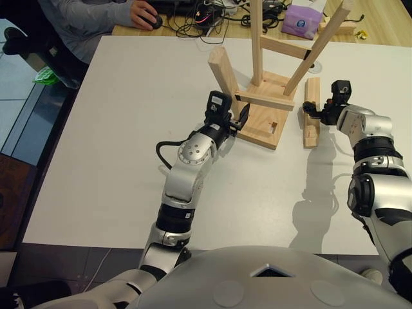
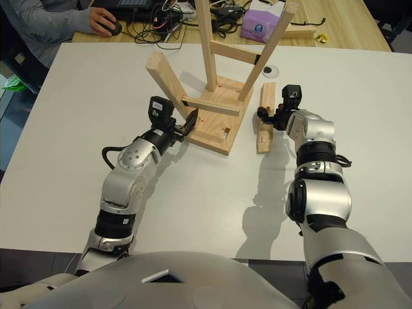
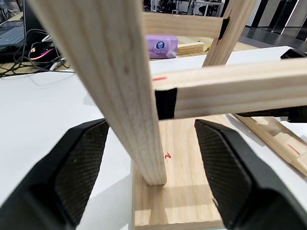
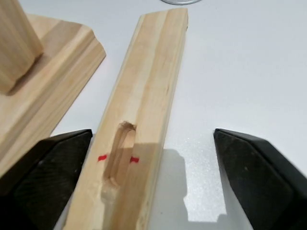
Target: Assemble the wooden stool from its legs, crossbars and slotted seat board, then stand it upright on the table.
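While three pale wooden legs [image 1: 224,71] stand socketed in the upturned, pale slotted seat board [image 1: 267,132], tied by light wooden crossbars [image 1: 264,100], the step in hand looks like fitting the fourth. The board lies flat near the middle of the white table [image 1: 129,129]. The loose pale wooden leg [image 4: 139,96] lies flat just beside the board, on the side of the table's right edge, its red-marked slot facing up. The right gripper [image 4: 152,133] straddles it, fingers wide apart and holding nothing. The left gripper [image 1: 241,119] is likewise spread around the nearest standing leg, not touching it. Next, the right fingers would probably need to close on the loose leg, then tip it upright over the board's vacant corner slot.
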